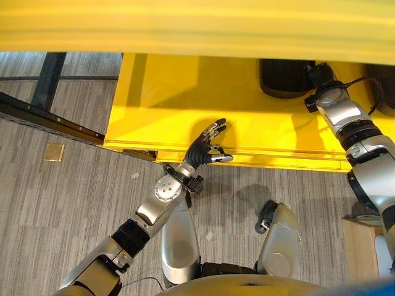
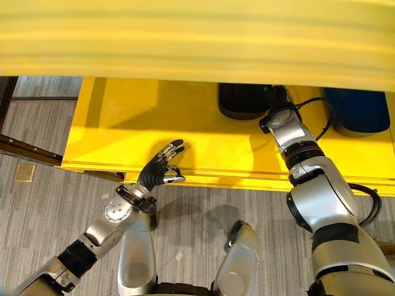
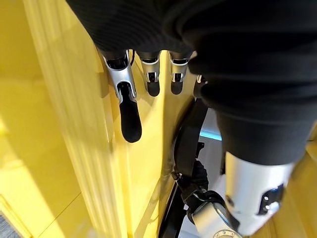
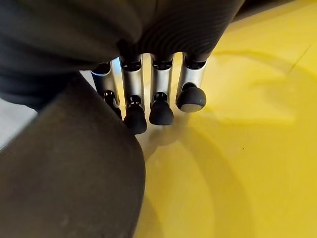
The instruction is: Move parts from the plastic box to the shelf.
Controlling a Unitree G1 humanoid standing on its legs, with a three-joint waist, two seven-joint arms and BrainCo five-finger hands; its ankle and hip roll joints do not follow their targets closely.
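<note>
Left to right. The left hand is seen at the front edge of the yellow metal shelf, fingers straight and spread, nothing held; the tips lie over the shelf's front lip, and contact with it cannot be confirmed. The bare yellow shelf board stretches from there toward the right.

Further right, a black rounded part is seen standing on the shelf board, partly hidden under the upper yellow shelf level. The right hand is reached in just beside it; in the right wrist view the fingers are closed on the dark curved body, holding it. The thumb is hidden, but the hand is read as still holding. At far right a dark blue rounded object is seen on the same board, well apart from the hand.

Step judged: placing on the shelf, just before release of the black part. The plastic box is not seen here.

Next move is judged to call for the right hand to open and let go of the black part, then be drawn straight back out from under the upper level without nudging it and turned toward the box for another part.
</note>
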